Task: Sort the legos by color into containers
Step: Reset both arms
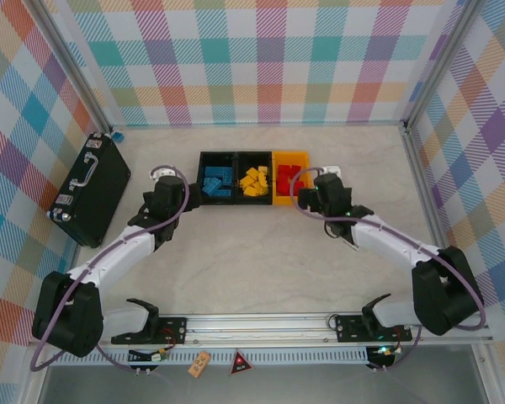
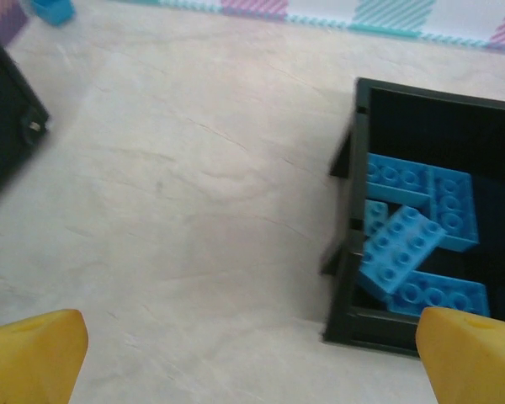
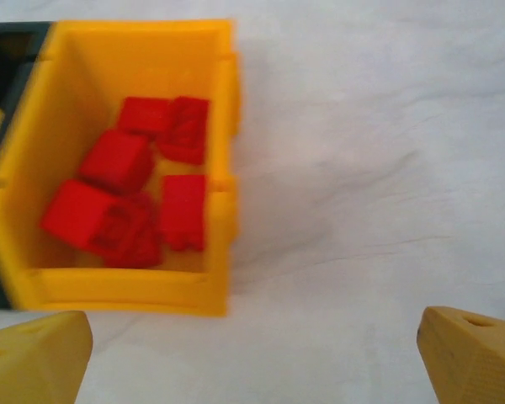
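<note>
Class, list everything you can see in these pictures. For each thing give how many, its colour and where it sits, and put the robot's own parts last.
Table: one, pale marbled, under everything.
Briefcase: one, black, far left of the table.
Left bin: one, black, left end of the row.
Blue bricks: about five, inside the left bin.
Middle bin: one, black, centre of the row.
Yellow bricks: several, inside the middle bin.
Right bin: one, yellow-orange, right end of the row.
Red bricks: about six, inside the right bin.
Card: one, orange, on the near ledge in front of the arm bases.
Left gripper: one, yellow, open and empty, beside the left bin.
Right gripper: one, yellow, open and empty, beside the right bin.
</note>
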You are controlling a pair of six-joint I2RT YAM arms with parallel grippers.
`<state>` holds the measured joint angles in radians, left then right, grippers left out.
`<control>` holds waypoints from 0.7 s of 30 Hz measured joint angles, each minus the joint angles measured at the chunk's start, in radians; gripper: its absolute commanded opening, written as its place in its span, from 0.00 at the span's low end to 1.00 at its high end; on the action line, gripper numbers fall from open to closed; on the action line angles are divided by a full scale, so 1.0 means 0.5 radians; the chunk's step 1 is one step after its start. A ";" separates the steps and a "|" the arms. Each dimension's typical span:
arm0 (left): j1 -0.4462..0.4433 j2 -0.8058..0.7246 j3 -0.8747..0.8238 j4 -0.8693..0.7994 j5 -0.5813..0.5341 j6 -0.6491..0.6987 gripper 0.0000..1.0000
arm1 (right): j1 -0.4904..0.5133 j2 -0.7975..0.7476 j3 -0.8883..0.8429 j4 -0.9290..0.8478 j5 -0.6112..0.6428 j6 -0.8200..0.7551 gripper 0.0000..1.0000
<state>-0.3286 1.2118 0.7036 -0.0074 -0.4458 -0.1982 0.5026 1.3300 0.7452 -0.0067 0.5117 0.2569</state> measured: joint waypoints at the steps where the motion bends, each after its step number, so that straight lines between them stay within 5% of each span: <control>1: 0.018 -0.019 -0.043 0.048 -0.033 0.027 1.00 | -0.004 -0.024 -0.077 0.093 0.099 -0.063 0.99; 6: 0.204 -0.108 -0.358 0.393 -0.118 0.137 1.00 | -0.134 -0.037 -0.254 0.365 0.467 -0.274 0.99; 12: 0.352 0.132 -0.541 0.878 -0.014 0.256 1.00 | -0.316 0.009 -0.581 0.917 0.576 -0.415 0.99; 21: 0.383 0.762 -0.613 1.539 0.228 0.394 1.00 | -0.571 0.359 -0.736 1.591 0.024 -0.645 0.99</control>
<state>-0.1371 1.5929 0.3969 0.7620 -0.3317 -0.0013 0.2173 1.5093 0.3771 0.7887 0.5236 -0.0658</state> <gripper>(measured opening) 0.995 0.991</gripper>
